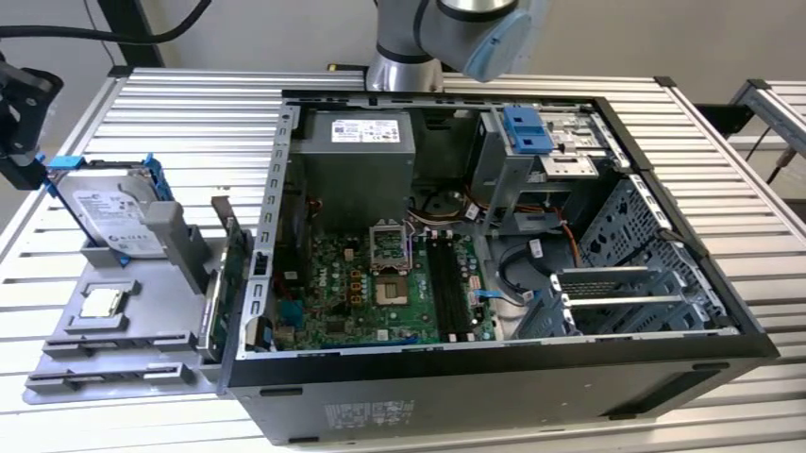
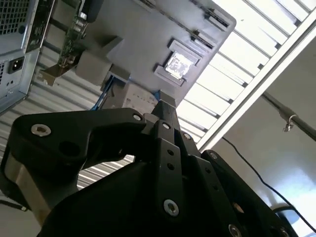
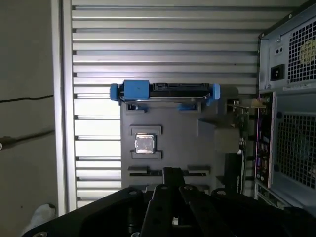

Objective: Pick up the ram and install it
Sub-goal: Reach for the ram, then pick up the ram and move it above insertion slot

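Hanging above one end of the grey tray (image 1: 132, 344), the pincer (image 2: 166, 105) has nothing of the task in its grasp. It is shut, its fingertips together beyond its own dark body (both wrist views look past that body from behind).

Almost straight beneath the pincer, the hard drive (image 1: 108, 212) stands on edge in its blue bracket. Just past that, the small square chip (image 3: 144, 143) lies flat in its recess.

The ram (image 1: 218, 307) is well off to one side of the pincer. It stands on its long edge in a slot at the other end of the tray, past the chip. I judge that the parts are kept upright so that a thin top edge is offered to a grasp from above.

The case lies on its side on the slatted table (image 1: 189, 123) with the cover off. That way the green board (image 1: 340, 302) and its long dark slots (image 1: 447, 283) face upward, beyond the tray from the pincer. With the ram in the tray, the pick-up is not yet done.
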`<state>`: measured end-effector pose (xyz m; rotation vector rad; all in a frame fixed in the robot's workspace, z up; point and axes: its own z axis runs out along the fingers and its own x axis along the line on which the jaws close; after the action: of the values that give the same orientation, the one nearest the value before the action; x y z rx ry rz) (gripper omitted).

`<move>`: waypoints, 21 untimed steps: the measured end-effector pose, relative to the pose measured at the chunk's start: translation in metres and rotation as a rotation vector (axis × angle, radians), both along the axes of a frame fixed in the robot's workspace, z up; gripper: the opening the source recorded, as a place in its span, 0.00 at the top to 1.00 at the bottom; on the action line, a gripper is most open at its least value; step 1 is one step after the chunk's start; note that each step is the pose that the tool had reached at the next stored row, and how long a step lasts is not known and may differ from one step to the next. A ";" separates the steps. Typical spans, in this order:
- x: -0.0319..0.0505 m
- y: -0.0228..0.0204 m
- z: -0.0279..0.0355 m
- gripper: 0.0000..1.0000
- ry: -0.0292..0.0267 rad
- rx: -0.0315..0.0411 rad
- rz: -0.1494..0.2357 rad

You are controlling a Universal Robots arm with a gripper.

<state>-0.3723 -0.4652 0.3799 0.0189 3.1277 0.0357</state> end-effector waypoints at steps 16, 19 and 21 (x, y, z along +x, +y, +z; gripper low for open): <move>-0.0033 -0.0397 -0.0056 1.00 0.0000 -0.0027 0.000; -0.0034 -0.0457 -0.0059 1.00 -0.0001 -0.0027 0.000; -0.0034 -0.0477 -0.0060 1.00 0.0001 -0.0028 0.000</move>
<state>-0.3757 -0.5129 0.3739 0.0188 3.1278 0.0314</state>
